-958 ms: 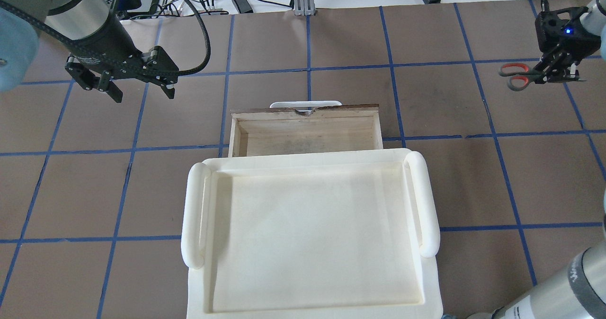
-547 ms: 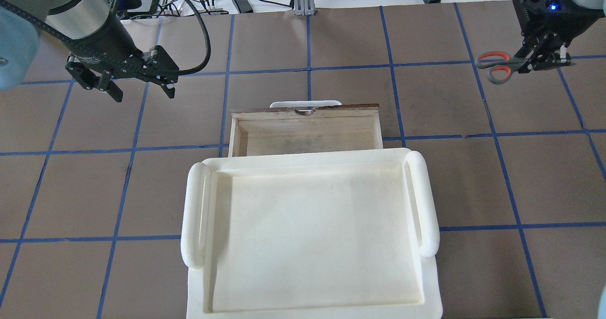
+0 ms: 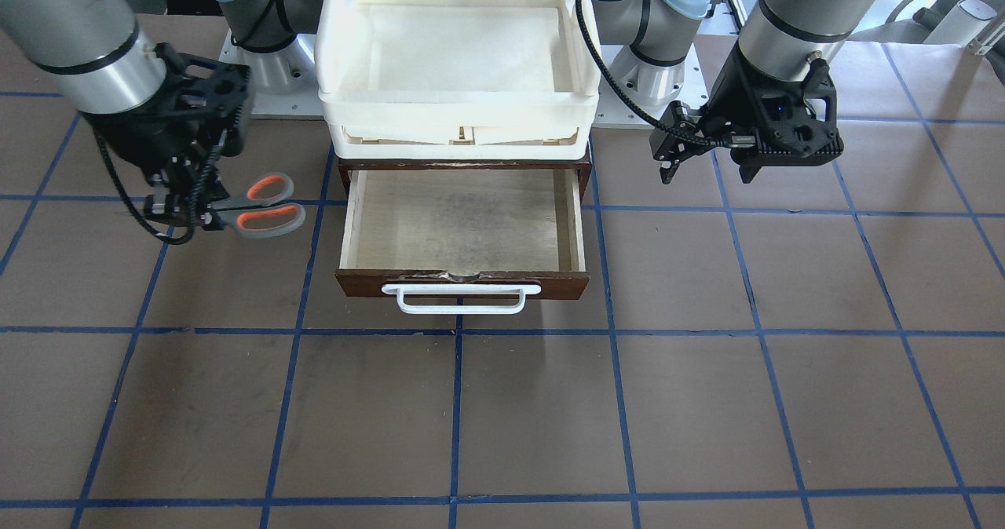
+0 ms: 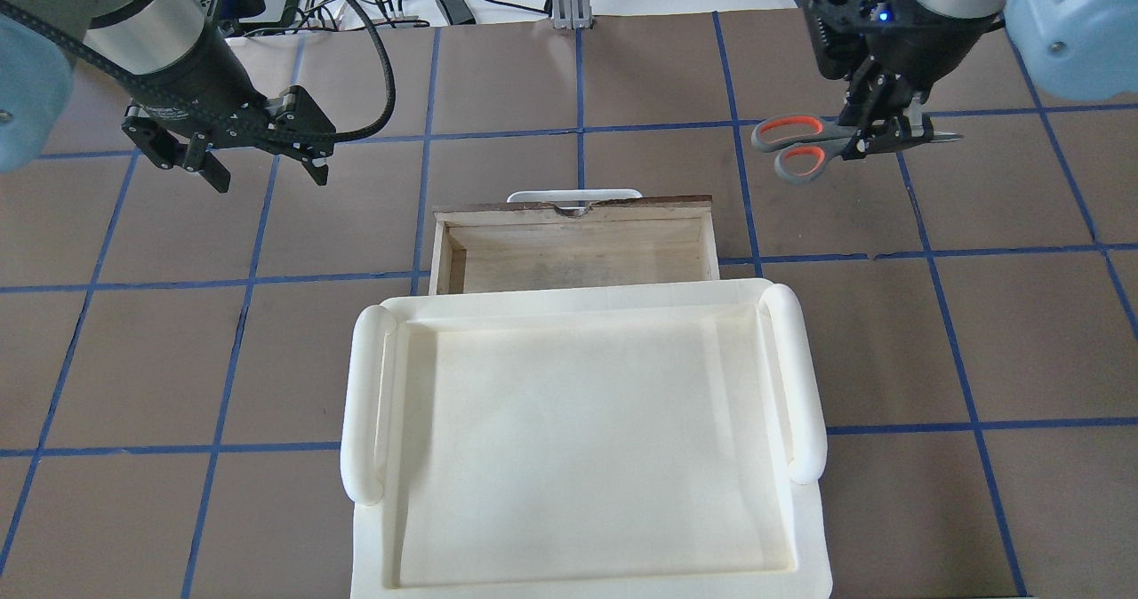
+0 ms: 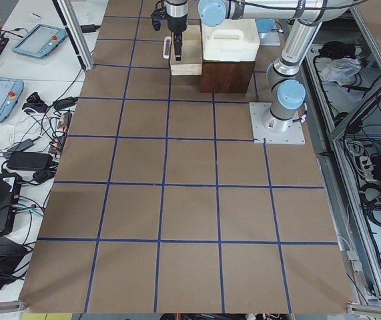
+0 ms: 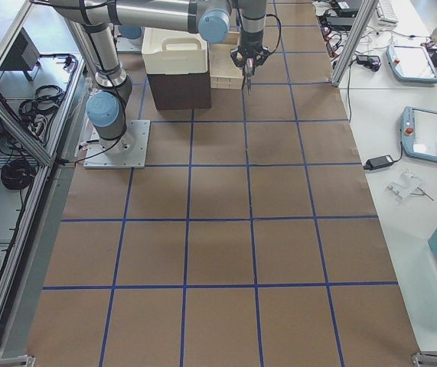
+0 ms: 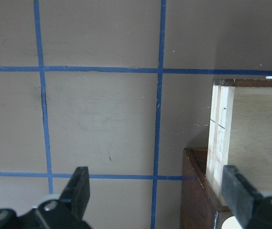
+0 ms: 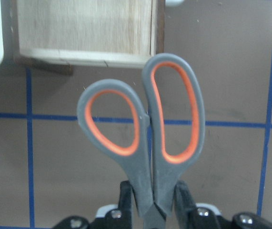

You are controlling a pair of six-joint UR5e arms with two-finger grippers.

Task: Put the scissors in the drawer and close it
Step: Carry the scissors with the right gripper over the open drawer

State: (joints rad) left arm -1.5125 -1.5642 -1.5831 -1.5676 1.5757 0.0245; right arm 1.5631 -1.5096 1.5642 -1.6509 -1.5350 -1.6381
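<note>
Pointing handles-first toward drawer (image 4: 578, 266): scissors (image 4: 831, 141) (crosswise).

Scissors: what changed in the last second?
The right tool, shut on the scissors, carried them leftward in the overhead view, from the far right towards the open drawer; they are not yet over it. The left tool, open, the drawer and the cream tray stayed put.
</note>
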